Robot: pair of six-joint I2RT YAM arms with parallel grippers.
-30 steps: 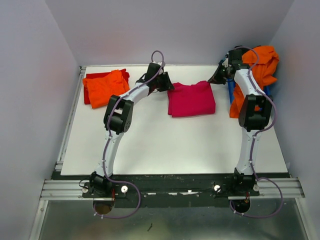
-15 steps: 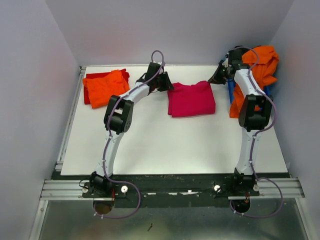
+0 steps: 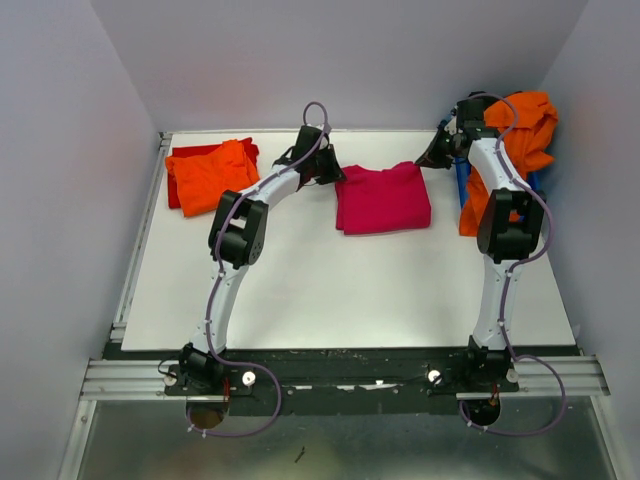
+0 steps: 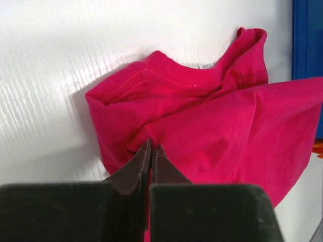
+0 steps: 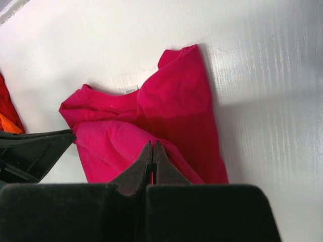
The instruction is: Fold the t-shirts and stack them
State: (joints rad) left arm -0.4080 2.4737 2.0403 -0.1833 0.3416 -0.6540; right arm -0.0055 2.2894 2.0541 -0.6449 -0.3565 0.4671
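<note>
A magenta-pink t-shirt (image 3: 383, 198) lies folded on the white table at the back middle. My left gripper (image 3: 336, 173) is at its back left corner, and in the left wrist view the jaws (image 4: 151, 146) are shut with a pinch of pink cloth (image 4: 212, 126) between them. My right gripper (image 3: 431, 156) is at its back right corner and is shut on the same shirt (image 5: 166, 116) in the right wrist view (image 5: 153, 146). A folded orange t-shirt (image 3: 212, 174) lies on a red t-shirt (image 3: 178, 182) at the back left. Another orange t-shirt (image 3: 527, 128) is heaped at the back right.
A small blue bin (image 3: 461, 184) stands at the right edge under the heaped orange shirt, and it also shows in the left wrist view (image 4: 306, 40). Grey walls close in the table on the left, back and right. The white table (image 3: 330, 290) stretches toward the arm bases.
</note>
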